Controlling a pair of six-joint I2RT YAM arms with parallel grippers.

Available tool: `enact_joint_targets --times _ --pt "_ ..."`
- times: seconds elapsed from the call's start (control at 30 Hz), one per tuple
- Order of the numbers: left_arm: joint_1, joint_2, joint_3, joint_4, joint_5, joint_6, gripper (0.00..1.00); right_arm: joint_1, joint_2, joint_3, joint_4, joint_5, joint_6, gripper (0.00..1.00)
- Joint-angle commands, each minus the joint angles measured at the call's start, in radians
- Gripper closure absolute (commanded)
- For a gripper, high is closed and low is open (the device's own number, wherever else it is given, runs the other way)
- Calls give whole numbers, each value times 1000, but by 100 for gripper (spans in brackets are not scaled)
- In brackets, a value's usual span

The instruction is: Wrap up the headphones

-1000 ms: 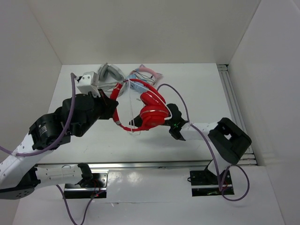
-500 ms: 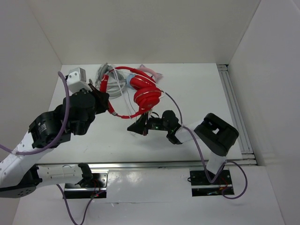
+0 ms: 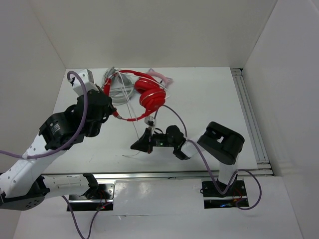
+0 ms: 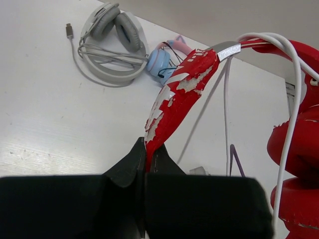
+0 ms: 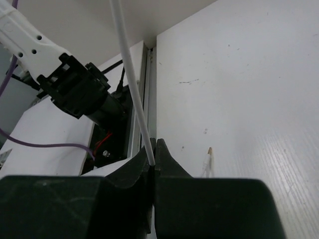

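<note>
The left gripper point(image 3: 112, 109) sits in the upper left of the overhead view, its jaws closed tight on the headband point(image 4: 179, 97) of the headphones point(image 3: 144, 84). In the left wrist view the band rises from between the two fingertips in the lower middle of the frame. It arcs to the upper right, and its red coating is flaking off in patches. The headphones are held up by the band over the table point(image 3: 214, 104). Their two earcups point(image 3: 154, 99) are stacked together in the upper middle of the overhead view, to the right of the left gripper.

The white cable point(image 3: 152, 118) drops from the headband to the right gripper point(image 3: 143, 144), which lies low in the middle of the frame, pointing left. Its jaws are closed on the cable. In the right wrist view the thin white line runs from the top of the frame down into the seam between the fingertips. More cable trails on the table just left of that gripper.

Beyond the headphones, near the table's far edge, lie a grey-white headset point(image 3: 115, 78) and a pink and blue headset point(image 3: 160, 74).
</note>
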Motion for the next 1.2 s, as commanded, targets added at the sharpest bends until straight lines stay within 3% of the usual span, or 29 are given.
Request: enact_joint_targets --times 0.0,0.23,0.47,0.6,0.7,0.83,0.9,1.03,1.17 --pt "40 -11 39 120 -57 -33 100 41 -24 -39 145 49 -35 100" --pt "119 9 -96 101 -71 -97 100 250 -324 -105 -188 265 -164 100" --pt "119 83 -130 -17 -117 -189 100 445 -594 61 -706 533 -297 100" --pt "128 127 -106 -128 -127 -168 100 496 -625 266 -1126 741 -383 100" --pt "128 141 -106 -128 -95 -78 100 496 -639 357 -1329 865 -405 100" --pt "119 67 -159 -128 -22 8 100 496 -669 432 -1509 940 -448 100" --pt "119 32 -211 -64 30 145 100 496 -670 505 -1645 989 -458 100" --pt "119 72 -221 -97 104 219 100 496 -639 624 -1797 1110 -507 100" --pt "39 107 -220 -128 156 254 100 506 -605 733 -1910 1256 -555 100"
